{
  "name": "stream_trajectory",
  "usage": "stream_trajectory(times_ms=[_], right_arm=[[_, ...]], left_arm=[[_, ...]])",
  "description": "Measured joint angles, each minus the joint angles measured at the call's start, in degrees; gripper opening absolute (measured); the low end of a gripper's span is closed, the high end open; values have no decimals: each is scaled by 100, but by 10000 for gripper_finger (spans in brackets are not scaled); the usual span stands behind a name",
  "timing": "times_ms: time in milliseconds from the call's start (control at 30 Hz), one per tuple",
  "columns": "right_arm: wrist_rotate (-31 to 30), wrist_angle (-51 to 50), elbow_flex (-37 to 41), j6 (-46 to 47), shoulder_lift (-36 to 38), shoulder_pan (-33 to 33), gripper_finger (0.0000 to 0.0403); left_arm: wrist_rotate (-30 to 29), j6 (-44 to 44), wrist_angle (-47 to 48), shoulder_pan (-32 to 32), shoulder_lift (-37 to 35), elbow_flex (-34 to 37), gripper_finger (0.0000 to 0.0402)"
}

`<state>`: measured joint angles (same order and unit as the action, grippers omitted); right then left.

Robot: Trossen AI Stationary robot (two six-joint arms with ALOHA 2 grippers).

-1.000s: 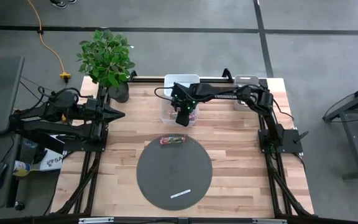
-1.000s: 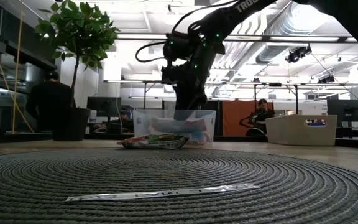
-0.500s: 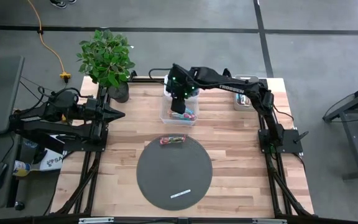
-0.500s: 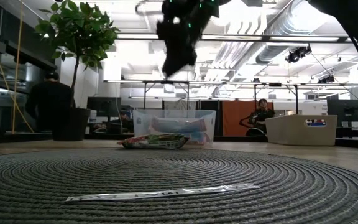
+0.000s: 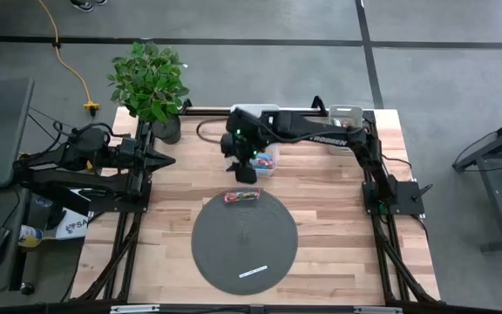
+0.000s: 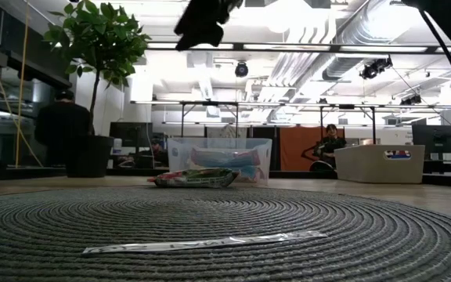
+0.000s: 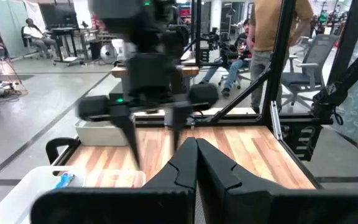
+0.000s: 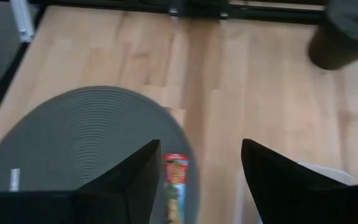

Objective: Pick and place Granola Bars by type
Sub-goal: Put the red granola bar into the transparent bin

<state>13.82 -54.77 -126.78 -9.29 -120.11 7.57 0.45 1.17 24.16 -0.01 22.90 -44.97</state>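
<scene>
One red-and-green granola bar point(image 5: 242, 196) lies flat on the far edge of the round grey mat point(image 5: 244, 244); it also shows in the low view point(image 6: 194, 178) and the right wrist view point(image 8: 174, 180). Several more bars lie in the clear bin point(image 5: 267, 160) behind it. My right gripper point(image 5: 244, 170) hangs high above the table between that bin and the mat, open and holding nothing point(image 8: 201, 149). My left gripper point(image 5: 168, 160) waits at the table's left side, its fingers shut point(image 7: 194, 149).
A thin white strip point(image 5: 253, 272) lies on the near part of the mat. A second, pale bin point(image 5: 345, 139) stands at the far right. A potted plant point(image 5: 151, 83) stands at the far left corner. Bare wood surrounds the mat.
My right gripper has risen out of the clear bin, high above the table, and swung toward the near left, over the gap between the bin and the mat. The bar on the mat and the white strip have not moved.
</scene>
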Motion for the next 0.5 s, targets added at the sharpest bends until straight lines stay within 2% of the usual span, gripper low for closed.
stream_trajectory(times_ms=[100,500], right_arm=[[-164,-6,2,191,0,-306,209],[-1439,-39,17,1181,-176,-1244,209]], left_arm=[[-1,1,0,0,1,0,1],[0,2,1,0,0,0,1]])
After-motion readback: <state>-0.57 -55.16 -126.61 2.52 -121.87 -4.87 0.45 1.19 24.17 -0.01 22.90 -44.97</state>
